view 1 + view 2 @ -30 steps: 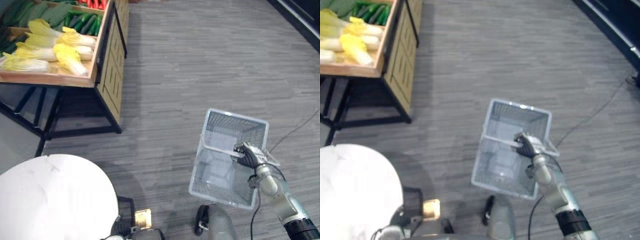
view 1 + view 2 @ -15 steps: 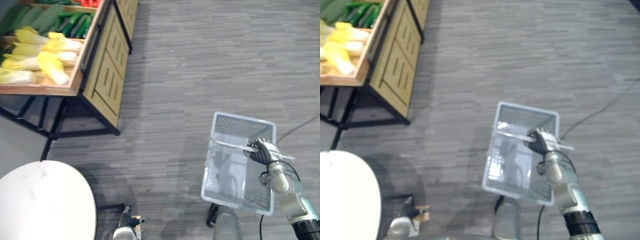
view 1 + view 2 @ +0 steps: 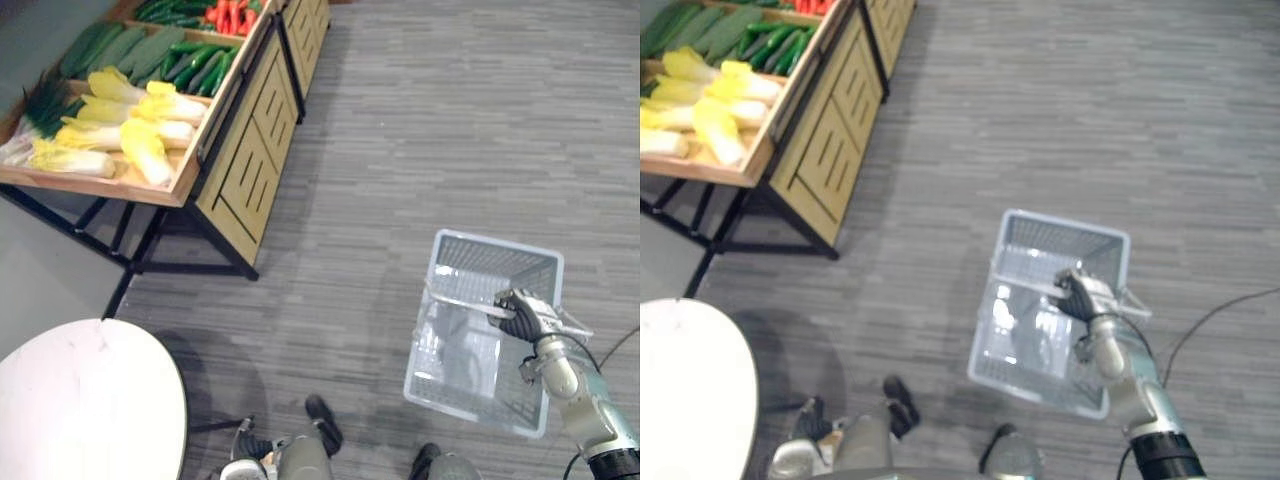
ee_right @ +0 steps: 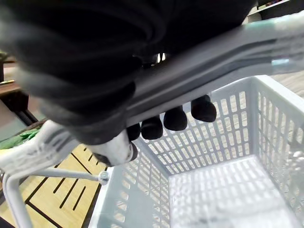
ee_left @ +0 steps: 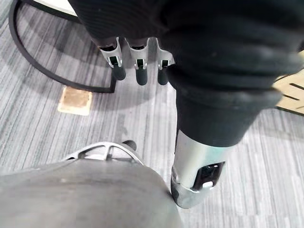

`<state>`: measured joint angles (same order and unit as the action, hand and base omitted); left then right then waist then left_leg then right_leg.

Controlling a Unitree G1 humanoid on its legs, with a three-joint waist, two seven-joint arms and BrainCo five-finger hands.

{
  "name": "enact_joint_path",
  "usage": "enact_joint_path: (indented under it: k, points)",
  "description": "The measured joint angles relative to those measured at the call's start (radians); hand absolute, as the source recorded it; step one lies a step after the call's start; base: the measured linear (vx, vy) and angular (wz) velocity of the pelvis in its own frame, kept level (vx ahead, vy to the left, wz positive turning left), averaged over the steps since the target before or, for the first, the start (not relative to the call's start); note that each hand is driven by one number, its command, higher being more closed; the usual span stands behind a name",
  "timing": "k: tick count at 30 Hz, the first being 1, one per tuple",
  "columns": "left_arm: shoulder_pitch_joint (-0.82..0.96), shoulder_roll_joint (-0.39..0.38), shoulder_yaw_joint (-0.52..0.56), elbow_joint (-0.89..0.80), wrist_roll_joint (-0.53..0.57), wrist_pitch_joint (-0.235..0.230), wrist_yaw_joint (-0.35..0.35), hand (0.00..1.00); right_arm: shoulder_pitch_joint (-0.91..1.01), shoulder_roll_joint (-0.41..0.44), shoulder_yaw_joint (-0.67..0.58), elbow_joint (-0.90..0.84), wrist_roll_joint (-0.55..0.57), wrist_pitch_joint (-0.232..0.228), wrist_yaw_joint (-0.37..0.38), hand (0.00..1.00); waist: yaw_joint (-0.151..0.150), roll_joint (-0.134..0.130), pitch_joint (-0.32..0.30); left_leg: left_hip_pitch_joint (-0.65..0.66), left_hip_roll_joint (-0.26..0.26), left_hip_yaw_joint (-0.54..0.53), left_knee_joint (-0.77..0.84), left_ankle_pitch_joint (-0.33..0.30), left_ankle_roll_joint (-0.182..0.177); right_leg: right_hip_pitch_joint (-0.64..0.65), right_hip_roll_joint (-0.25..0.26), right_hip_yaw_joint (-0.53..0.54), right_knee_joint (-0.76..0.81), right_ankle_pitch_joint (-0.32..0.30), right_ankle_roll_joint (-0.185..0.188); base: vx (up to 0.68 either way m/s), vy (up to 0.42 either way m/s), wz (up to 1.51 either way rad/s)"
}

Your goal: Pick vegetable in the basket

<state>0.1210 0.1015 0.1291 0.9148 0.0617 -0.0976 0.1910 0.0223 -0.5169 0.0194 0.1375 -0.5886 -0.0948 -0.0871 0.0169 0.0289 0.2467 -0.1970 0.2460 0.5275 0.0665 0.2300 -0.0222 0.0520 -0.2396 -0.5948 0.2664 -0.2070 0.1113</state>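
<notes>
Stand: a wooden slatted display stand (image 3: 250,165) at the far left, on black legs.
Vegetables: pale yellow and white leafy cabbages (image 3: 140,150) lie in the stand's near tray. Dark green cucumbers (image 3: 195,65) are behind them, and red vegetables (image 3: 228,17) are at the back. All of them are on the stand, well apart from the basket.
Table: a round white table (image 3: 80,400) sits near the stand's front legs.
Left hand: the left hand (image 5: 137,71) hangs above the floor, fingers straight and loose, nothing in it.
Floor: grey striped carpet (image 3: 420,120) runs between stand and basket.
Basket: a light grey plastic mesh basket (image 3: 498,245) is at the right, hanging under its grey handle (image 3: 458,301).
Right hand: the right hand (image 3: 520,315) is over the basket, its fingers (image 4: 175,118) curled tight round the handle, their dark tips showing under the bar.
</notes>
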Motion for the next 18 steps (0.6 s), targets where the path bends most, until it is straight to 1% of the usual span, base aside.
enact_joint_path:
  k: [1,2,3,4,5,6,7,8,9,10,11,12,13,14,15,16,17,18]
  points:
    - [-0.005,0.017,0.004,0.0,0.001,0.002,0.001,0.0,0.0,0.026,-0.002,0.006,0.0,0.0,0.0,1.0,-0.003,-0.03,-0.004,-0.005,-0.031,-0.02,0.002,-0.021,0.009,0.013,-0.024,-0.014,-0.007,0.008,0.02,0.29,0.207,0.48]
    - [-0.005,0.024,0.008,-0.001,0.001,0.003,0.001,0.0,-0.003,0.047,-0.001,0.007,0.0,-0.001,0.0,1.0,0.0,-0.059,-0.006,-0.014,-0.05,-0.017,0.03,-0.038,0.027,0.031,-0.042,-0.027,-0.029,0.022,0.043,0.26,0.18,0.5]
    - [-0.005,0.025,0.016,-0.002,0.001,0.003,0.001,0.0,-0.005,0.054,-0.001,0.007,0.0,-0.002,0.0,1.0,0.003,-0.066,-0.008,-0.018,-0.054,-0.014,0.052,-0.057,0.029,0.05,-0.045,-0.034,-0.046,0.03,0.055,0.22,0.149,0.37]
    - [-0.005,0.022,0.027,-0.003,0.001,0.006,0.002,0.0,-0.014,0.058,-0.001,0.006,0.001,-0.007,0.0,1.0,0.009,-0.067,-0.009,-0.02,-0.052,-0.006,0.101,-0.115,0.039,0.091,-0.044,-0.048,-0.081,0.041,0.073,0.13,0.074,0.29]
    - [-0.005,0.017,0.026,-0.003,0.001,0.01,0.002,0.0,-0.029,0.061,-0.001,0.006,0.001,-0.015,0.0,1.0,0.013,-0.063,-0.013,-0.026,-0.041,0.023,0.147,-0.177,0.039,0.12,-0.038,-0.06,-0.113,0.046,0.083,0.14,0.097,0.18]
    - [-0.005,0.015,0.026,-0.004,0.001,0.011,0.003,0.0,-0.036,0.063,0.0,0.005,0.001,-0.019,0.0,1.0,0.016,-0.059,-0.016,-0.028,-0.033,0.042,0.164,-0.213,0.037,0.128,-0.035,-0.061,-0.125,0.047,0.086,0.12,0.12,0.02]
    - [-0.005,0.017,0.025,-0.004,0.001,0.012,0.003,0.0,-0.047,0.075,0.002,0.005,0.001,-0.021,0.0,1.0,0.024,-0.061,-0.023,-0.048,-0.023,0.067,0.202,-0.265,0.029,0.13,-0.038,-0.062,-0.141,0.049,0.093,0.12,0.164,-0.09]
    - [-0.005,0.02,0.025,-0.004,0.001,0.012,0.004,0.0,-0.049,0.079,0.009,0.004,0.001,-0.021,0.0,1.0,0.032,-0.068,-0.03,-0.068,-0.017,0.079,0.242,-0.292,0.031,0.125,-0.045,-0.064,-0.153,0.047,0.109,0.11,0.161,-0.07]
    - [-0.009,0.026,0.025,-0.007,0.001,0.013,0.005,0.0,-0.047,0.084,0.018,0.009,0.001,-0.019,0.0,1.0,0.035,-0.079,-0.033,-0.099,0.001,0.1,0.322,-0.344,0.039,0.12,-0.061,-0.072,-0.155,0.037,0.125,0.15,0.188,-0.01]
    - [-0.009,0.033,0.022,-0.006,0.001,0.016,0.008,0.0,-0.043,0.094,0.022,0.019,0.001,-0.018,0.0,1.0,0.039,-0.08,-0.039,-0.106,0.023,0.126,0.389,-0.391,0.048,0.119,-0.077,-0.08,-0.136,0.026,0.137,0.23,0.23,0.13]
    - [-0.014,0.037,0.023,-0.001,0.002,0.021,0.009,0.0,-0.033,0.105,0.031,0.038,0.001,-0.014,0.003,1.0,0.039,-0.07,-0.047,-0.104,0.026,0.134,0.434,-0.45,0.05,0.121,-0.097,-0.079,-0.066,0.025,0.138,0.31,0.316,0.16]
    - [-0.016,0.039,0.012,0.003,0.001,0.022,0.009,0.0,-0.033,0.109,0.053,0.056,0.0,-0.006,0.008,1.0,0.042,-0.081,-0.048,-0.1,0.015,0.132,0.444,-0.471,0.059,0.08,-0.147,-0.072,0.054,0.032,0.127,0.29,0.297,0.19]
    - [-0.016,0.042,0.005,0.002,0.001,0.022,0.01,0.0,-0.033,0.109,0.071,0.064,-0.001,-0.003,0.009,1.0,0.043,-0.082,-0.052,-0.094,0.004,0.131,0.444,-0.478,0.066,0.051,-0.181,-0.059,0.138,0.046,0.106,0.29,0.338,0.32]
    - [-0.018,0.055,-0.01,0.0,0.001,0.022,0.014,0.0,-0.032,0.118,0.087,0.071,-0.001,-0.001,0.011,1.0,0.04,-0.099,-0.054,-0.083,-0.026,0.114,0.437,-0.495,0.08,-0.015,-0.249,-0.033,0.309,0.098,0.025,0.3,0.326,0.47]
    - [-0.019,0.063,-0.018,-0.001,0.0,0.023,0.013,0.0,-0.031,0.135,0.088,0.077,-0.001,0.001,0.011,1.0,0.039,-0.12,-0.052,-0.052,-0.057,0.104,0.409,-0.507,0.088,-0.1,-0.299,0.054,0.475,0.184,-0.073,0.3,0.293,0.5]
    - [-0.018,0.065,-0.024,-0.001,0.001,0.026,0.014,0.0,-0.032,0.143,0.088,0.081,-0.004,0.002,0.011,1.0,0.039,-0.125,-0.051,-0.032,-0.07,0.094,0.392,-0.508,0.091,-0.139,-0.296,0.119,0.544,0.176,-0.062,0.32,0.2,0.51]
    - [-0.012,0.067,-0.028,-0.001,0.001,0.036,0.016,0.0,-0.031,0.145,0.088,0.093,-0.027,0.004,0.011,1.0,0.039,-0.124,-0.049,0.03,-0.092,0.076,0.34,-0.506,0.091,-0.19,-0.258,0.213,0.636,0.154,-0.042,0.27,0.114,0.39]
    - [-0.004,0.064,-0.032,-0.004,0.0,0.036,0.02,0.0,-0.031,0.144,0.087,0.099,-0.034,0.004,0.011,1.0,0.038,-0.12,-0.047,0.068,-0.101,0.07,0.314,-0.504,0.089,-0.203,-0.24,0.229,0.66,0.138,-0.039,0.39,0.151,0.46]
